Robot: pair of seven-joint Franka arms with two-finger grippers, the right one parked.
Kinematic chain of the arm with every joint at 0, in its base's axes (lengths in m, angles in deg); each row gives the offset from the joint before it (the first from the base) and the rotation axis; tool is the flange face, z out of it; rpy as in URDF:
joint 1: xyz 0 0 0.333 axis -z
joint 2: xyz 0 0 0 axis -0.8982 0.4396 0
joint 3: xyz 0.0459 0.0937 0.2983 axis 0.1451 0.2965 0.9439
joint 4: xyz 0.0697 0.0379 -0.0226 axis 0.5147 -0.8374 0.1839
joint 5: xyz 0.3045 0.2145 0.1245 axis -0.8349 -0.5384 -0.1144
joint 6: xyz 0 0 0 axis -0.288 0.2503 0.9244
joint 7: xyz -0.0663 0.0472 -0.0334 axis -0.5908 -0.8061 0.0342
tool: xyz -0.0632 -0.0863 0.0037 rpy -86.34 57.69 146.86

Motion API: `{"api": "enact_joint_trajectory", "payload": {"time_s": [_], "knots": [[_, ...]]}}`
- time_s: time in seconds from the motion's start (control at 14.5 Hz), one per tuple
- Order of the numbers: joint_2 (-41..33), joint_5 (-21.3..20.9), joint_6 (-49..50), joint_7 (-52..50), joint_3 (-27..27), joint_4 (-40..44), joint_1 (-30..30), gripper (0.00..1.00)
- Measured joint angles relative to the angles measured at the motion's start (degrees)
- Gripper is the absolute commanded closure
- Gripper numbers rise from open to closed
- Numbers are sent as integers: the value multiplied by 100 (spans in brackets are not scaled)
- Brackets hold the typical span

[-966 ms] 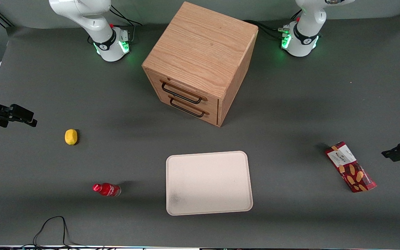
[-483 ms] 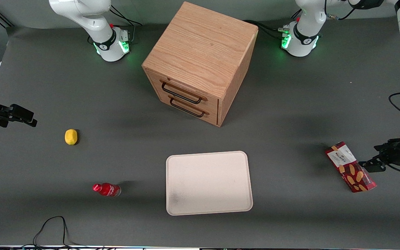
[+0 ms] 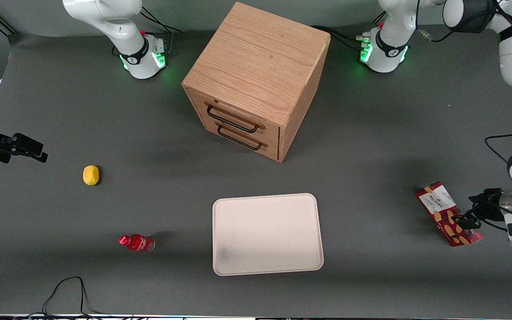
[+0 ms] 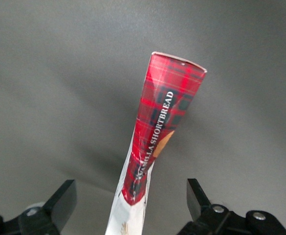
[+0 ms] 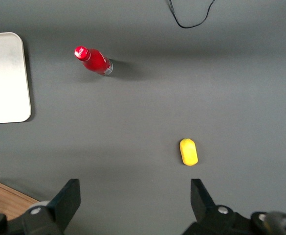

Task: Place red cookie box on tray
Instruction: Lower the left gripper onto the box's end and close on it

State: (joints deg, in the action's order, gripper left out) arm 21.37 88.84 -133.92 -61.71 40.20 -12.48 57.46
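Note:
The red cookie box (image 3: pixel 443 209) stands on its long narrow side on the grey table toward the working arm's end, well apart from the cream-white tray (image 3: pixel 267 233). My left gripper (image 3: pixel 466 220) hangs over the end of the box nearer the front camera. In the left wrist view the plaid box (image 4: pixel 167 107) runs lengthwise between the two dark fingers (image 4: pixel 64 200), which stand wide apart on either side without touching it. The gripper (image 4: pixel 130 198) is open. The tray holds nothing.
A wooden two-drawer cabinet (image 3: pixel 256 80) stands farther from the front camera than the tray. A small red bottle (image 3: pixel 137 242) and a yellow lemon (image 3: pixel 90 174) lie toward the parked arm's end. A black cable (image 3: pixel 67 289) loops near the front edge.
The left arm has come down, lowering its gripper over the box's near end. The box has not moved.

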Motion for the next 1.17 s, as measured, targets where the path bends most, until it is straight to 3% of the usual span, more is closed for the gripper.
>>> {"api": "enact_joint_trajectory", "payload": {"time_s": [1.03,1.17], "knots": [[207,-1,-586,-6,-13,-175,1,1],[208,-1,-657,-6,-13,-229,1,7]]}}
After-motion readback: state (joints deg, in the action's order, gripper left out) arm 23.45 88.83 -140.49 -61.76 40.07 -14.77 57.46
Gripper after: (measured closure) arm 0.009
